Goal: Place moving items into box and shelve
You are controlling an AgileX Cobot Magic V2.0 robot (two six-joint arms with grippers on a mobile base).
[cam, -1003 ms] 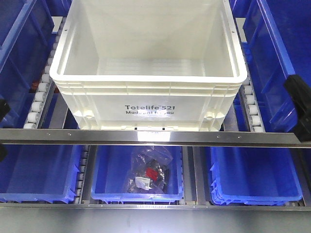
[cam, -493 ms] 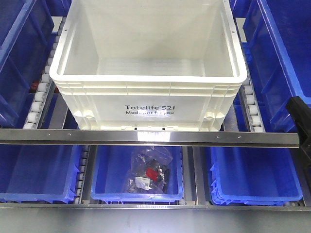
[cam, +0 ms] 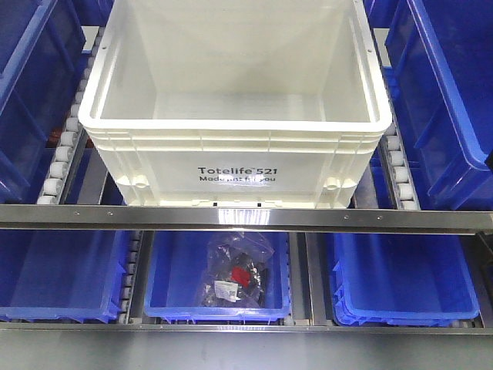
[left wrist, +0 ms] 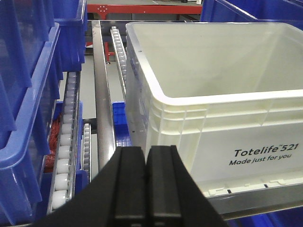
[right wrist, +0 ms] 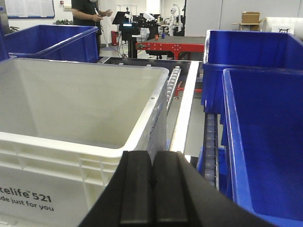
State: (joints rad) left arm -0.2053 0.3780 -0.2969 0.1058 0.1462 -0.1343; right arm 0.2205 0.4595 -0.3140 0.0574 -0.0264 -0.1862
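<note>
The box (cam: 231,166) is a large cream-white crate printed "Totelife 521", standing empty on the roller shelf in the front view. A clear bag of small dark and red items (cam: 237,274) lies in the blue bin (cam: 173,297) on the shelf below it. Only a sliver of my right gripper shows in the front view. In the left wrist view my left gripper (left wrist: 146,150) is shut on nothing, just off the front left corner of the box (left wrist: 213,137). My right gripper (right wrist: 152,153) is shut and empty, by the front right corner of the box (right wrist: 71,156).
A steel rail (cam: 231,218) crosses in front of the box. White roller tracks (cam: 62,158) flank it. Tall blue bins stand left (cam: 31,85) and right (cam: 447,92), and more blue bins (cam: 404,277) fill the lower shelf. A person (right wrist: 87,12) stands far behind.
The black right gripper at the front view's right edge has moved mostly out of that view. The dark left gripper tip at the left edge is gone. The box has not moved.
</note>
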